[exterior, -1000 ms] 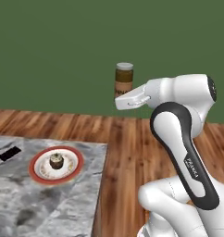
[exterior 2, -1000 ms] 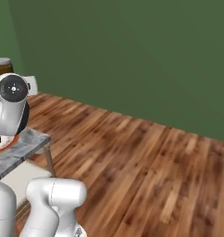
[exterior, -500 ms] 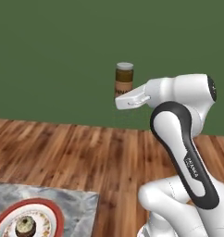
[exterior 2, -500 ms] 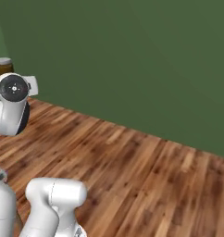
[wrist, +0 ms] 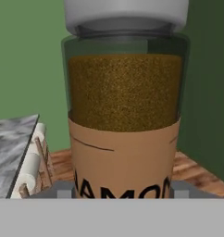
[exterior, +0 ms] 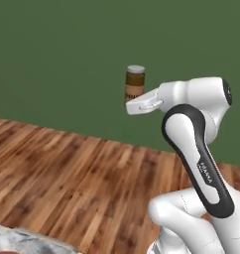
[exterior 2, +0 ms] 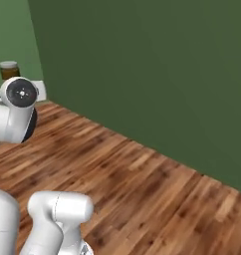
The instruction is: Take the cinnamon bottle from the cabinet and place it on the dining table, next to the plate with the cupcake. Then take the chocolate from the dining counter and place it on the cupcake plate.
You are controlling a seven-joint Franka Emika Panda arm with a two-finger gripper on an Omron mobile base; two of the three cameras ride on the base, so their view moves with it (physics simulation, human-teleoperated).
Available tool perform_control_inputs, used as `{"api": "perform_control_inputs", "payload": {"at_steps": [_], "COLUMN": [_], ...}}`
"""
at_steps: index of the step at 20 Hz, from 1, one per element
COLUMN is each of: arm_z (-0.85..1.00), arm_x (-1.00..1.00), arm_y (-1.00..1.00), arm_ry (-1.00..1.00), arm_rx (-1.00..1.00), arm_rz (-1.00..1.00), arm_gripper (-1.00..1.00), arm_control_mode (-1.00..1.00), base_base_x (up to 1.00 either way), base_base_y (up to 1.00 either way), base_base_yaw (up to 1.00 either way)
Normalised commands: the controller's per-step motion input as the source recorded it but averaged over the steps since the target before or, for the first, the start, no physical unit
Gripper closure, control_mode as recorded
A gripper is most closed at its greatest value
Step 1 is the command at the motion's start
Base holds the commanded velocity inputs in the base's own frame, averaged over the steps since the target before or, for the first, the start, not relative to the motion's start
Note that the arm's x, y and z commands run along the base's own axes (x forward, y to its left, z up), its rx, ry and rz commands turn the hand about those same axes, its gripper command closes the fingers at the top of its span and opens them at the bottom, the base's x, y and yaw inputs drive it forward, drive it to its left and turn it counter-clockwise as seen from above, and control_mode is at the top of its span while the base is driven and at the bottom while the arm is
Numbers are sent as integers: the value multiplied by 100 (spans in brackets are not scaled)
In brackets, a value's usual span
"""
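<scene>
The tool (exterior: pixel 134 101) is pinching the cinnamon bottle (exterior: pixel 135 83) upright, high in the air over the wooden floor (exterior: pixel 67 173). A counter (exterior: pixel 23 240) corner is peeking low by the green wall (exterior 2: pixel 157 69).

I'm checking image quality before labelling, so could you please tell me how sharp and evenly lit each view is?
Left base view: soft, slightly blurred, with flat light on the bottle. Right base view: equally soft, wall shaded darker towards the right. Hand view: bottle sharp, cropped at top and bottom; no glare.
</scene>
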Motion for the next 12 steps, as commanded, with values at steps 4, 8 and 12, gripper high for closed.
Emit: {"api": "perform_control_inputs", "payload": {"at_steps": [4, 8, 12], "arm_z": [0, 0, 0], "arm_x": [0, 0, 0], "arm_y": [0, 0, 0], "arm_ry": [0, 0, 0], "arm_rx": [0, 0, 0], "arm_rz": [0, 0, 0], "arm_gripper": [100, 100, 100], "arm_control_mode": [100, 100, 100], "base_base_x": [60, 59, 60], "base_base_y": [-9, -9, -8], "base_base_yaw": [58, 61, 61]}}
